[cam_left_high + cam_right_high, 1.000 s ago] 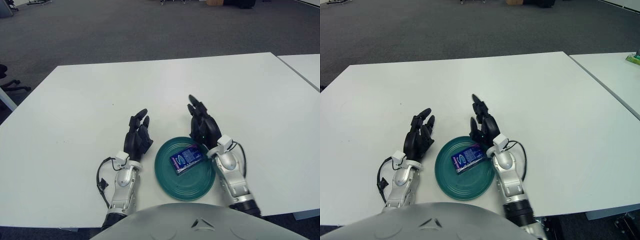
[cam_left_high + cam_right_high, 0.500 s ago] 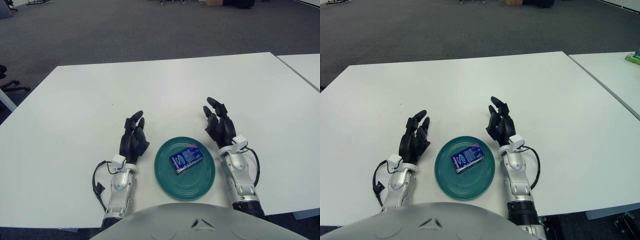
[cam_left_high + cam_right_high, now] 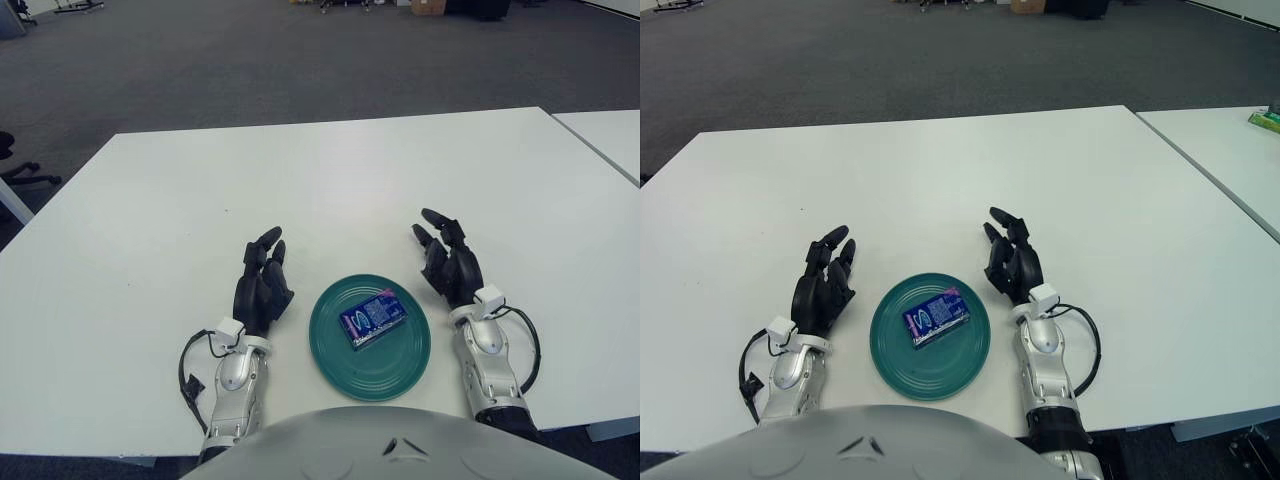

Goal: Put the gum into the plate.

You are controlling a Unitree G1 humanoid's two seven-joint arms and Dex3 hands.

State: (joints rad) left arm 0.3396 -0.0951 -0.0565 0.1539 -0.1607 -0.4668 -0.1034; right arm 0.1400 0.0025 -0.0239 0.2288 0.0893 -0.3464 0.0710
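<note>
A blue gum pack [image 3: 372,318] lies flat inside the round green plate [image 3: 340,362] near the table's front edge. My left hand [image 3: 262,282] hovers a little above the table just left of the plate, fingers spread and empty. My right hand [image 3: 450,262] hovers just right of the plate, fingers spread and empty. Neither hand touches the plate or the gum.
The white table [image 3: 330,180] extends far ahead and to both sides. A second white table [image 3: 610,135] stands at the right with a narrow gap between. A black cable [image 3: 190,370] loops by my left wrist. Grey carpet lies beyond.
My right hand has drawn away from the plate to the right and nearer to me. My left hand has slid slightly left and back. The gum stays in the plate.
</note>
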